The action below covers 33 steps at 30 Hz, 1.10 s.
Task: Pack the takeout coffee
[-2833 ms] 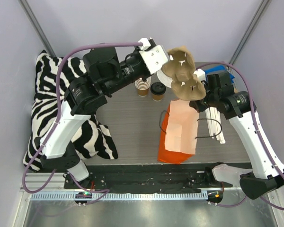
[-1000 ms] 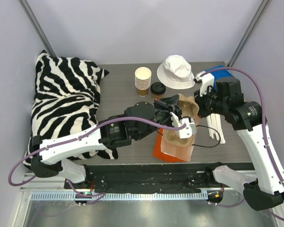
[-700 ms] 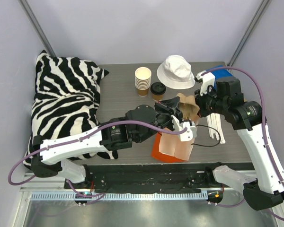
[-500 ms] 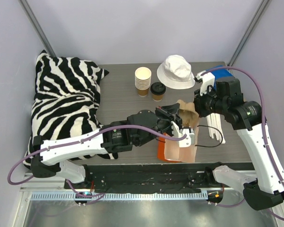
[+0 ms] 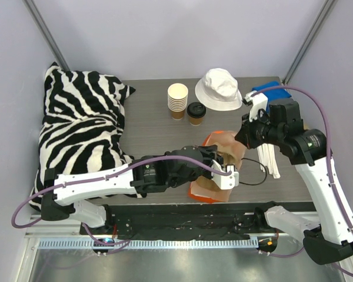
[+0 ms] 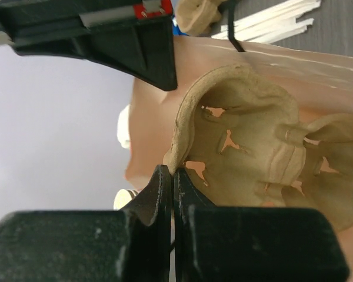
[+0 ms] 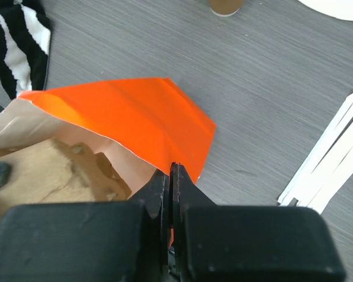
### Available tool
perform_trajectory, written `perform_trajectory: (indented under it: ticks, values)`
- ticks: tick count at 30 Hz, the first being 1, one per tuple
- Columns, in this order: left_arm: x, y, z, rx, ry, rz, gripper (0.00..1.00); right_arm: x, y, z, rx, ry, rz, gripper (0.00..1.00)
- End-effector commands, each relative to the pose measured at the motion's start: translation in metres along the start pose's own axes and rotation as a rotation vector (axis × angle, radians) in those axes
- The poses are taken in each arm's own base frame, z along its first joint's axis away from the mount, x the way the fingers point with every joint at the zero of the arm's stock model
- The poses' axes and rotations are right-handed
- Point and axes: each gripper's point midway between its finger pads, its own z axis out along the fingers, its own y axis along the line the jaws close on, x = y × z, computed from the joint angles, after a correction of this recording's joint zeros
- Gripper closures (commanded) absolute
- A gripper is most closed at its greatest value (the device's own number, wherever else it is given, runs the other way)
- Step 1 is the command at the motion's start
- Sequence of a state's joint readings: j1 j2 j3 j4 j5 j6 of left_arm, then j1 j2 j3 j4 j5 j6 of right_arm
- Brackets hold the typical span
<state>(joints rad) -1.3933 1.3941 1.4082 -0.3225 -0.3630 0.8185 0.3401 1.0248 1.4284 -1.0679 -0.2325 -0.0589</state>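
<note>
1. Left gripper (image 6: 172, 176): jaws pinched tight on the rim of the pulp cup carrier (image 6: 253, 135), no gap showing.
2. Right gripper (image 7: 169, 170): jaws pressed flat together on the edge of the orange paper bag (image 7: 123, 111), at its mouth.
3. The carrier sits in the bag's open mouth, straight ahead of the left gripper and just left of the right gripper. The bag's pale inner wall is behind it.
4. Takeout coffee (image 5: 196, 111): upright on the table (image 5: 147, 129), black lid on. It is beyond both grippers toward the far edge and left of the right gripper, well apart from both. Neither touches it.
5. The stack of lidless cups (image 5: 177, 100) is just beside the coffee on its left. The white hat (image 5: 219, 88) is beyond the right gripper.
6. White sticks (image 7: 335, 153) lie flat on the table, near the right gripper's right side.
</note>
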Motion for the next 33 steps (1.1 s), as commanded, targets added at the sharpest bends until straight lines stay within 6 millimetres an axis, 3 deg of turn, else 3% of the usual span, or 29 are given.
perform_trajectory:
  ticks: [1, 13, 33]
  values:
    - [0.012, -0.025, 0.006, 0.05, 0.035, -0.051, 1.0, -0.009, 0.01, -0.006, -0.044, -0.063, 0.012, 0.99]
    - [0.038, -0.069, 0.027, 0.159, 0.108, -0.086, 1.0, 0.0, 0.021, -0.006, -0.104, -0.047, 0.037, 0.99]
    - [0.073, -0.098, 0.051, 0.315, 0.215, -0.228, 1.0, 0.018, 0.027, 0.0, -0.148, -0.015, 0.024, 0.99]
